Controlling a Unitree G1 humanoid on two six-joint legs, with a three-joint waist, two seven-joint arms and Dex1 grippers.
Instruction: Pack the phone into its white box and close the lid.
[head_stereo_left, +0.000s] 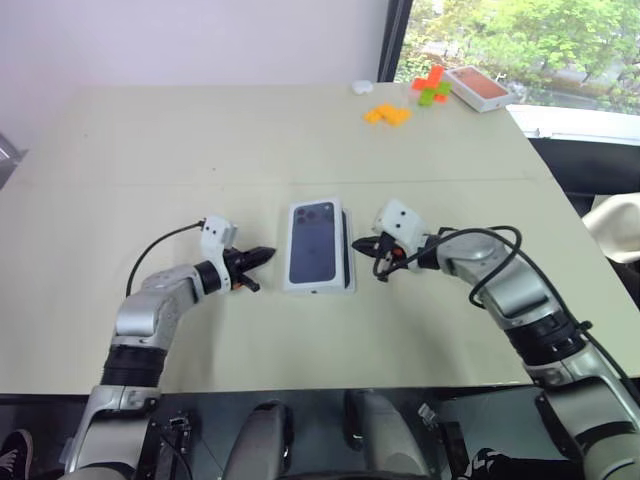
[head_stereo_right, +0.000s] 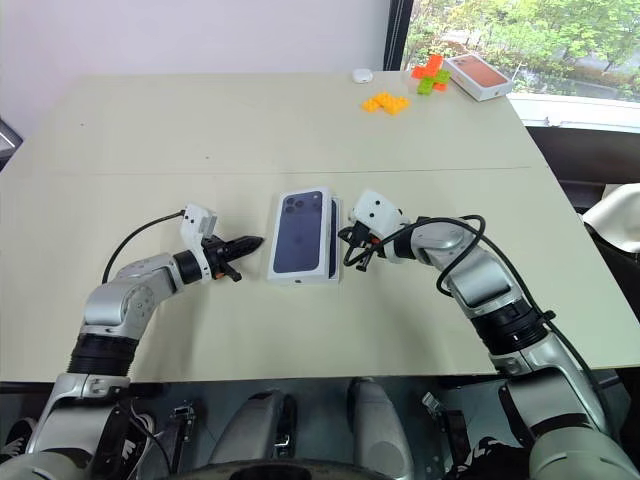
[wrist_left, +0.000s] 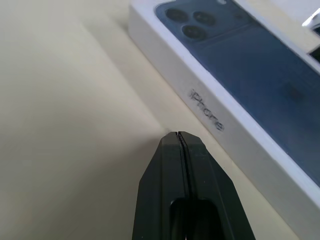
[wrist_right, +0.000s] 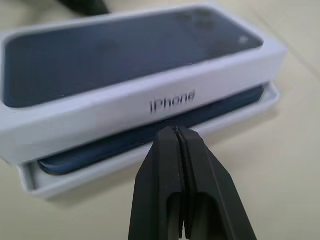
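Right wrist view | lid (wrist_right: 125, 75) askew over phone (wrist_right: 150, 132) | both grippers pressed together

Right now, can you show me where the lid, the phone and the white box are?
lid (wrist_right: 125, 60), right wrist view, its printed top.
phone (wrist_right: 115, 142), right wrist view, its dark edge under the lid.
white box (wrist_right: 100, 180), right wrist view, its near wall.

You are looking at an office or lab-like test room: a broad pale beige rectangular table (head_stereo_left: 200, 180) stands against a plain white wall (head_stereo_left: 200, 40), and beside it a dark-framed window (head_stereo_right: 520, 40) shows green trees. Small orange plastic blocks (head_stereo_left: 386, 114) lie at the table's far end.
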